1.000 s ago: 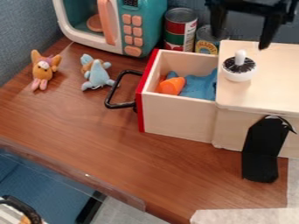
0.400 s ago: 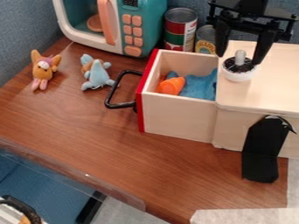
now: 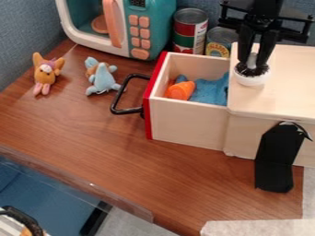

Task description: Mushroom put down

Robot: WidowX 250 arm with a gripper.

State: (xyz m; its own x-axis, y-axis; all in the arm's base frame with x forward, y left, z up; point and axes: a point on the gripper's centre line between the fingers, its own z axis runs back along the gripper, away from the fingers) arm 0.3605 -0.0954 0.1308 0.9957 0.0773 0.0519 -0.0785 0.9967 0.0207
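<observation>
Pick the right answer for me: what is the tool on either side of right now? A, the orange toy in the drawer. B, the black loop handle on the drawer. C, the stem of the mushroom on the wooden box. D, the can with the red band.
C: the tool has one finger on each side of the white stem of the mushroom, on top of the wooden box.

Mushroom [image 3: 251, 80] partly behind claw [image 3: 253, 67]; microwave [image 3: 155, 27] top cropped
</observation>
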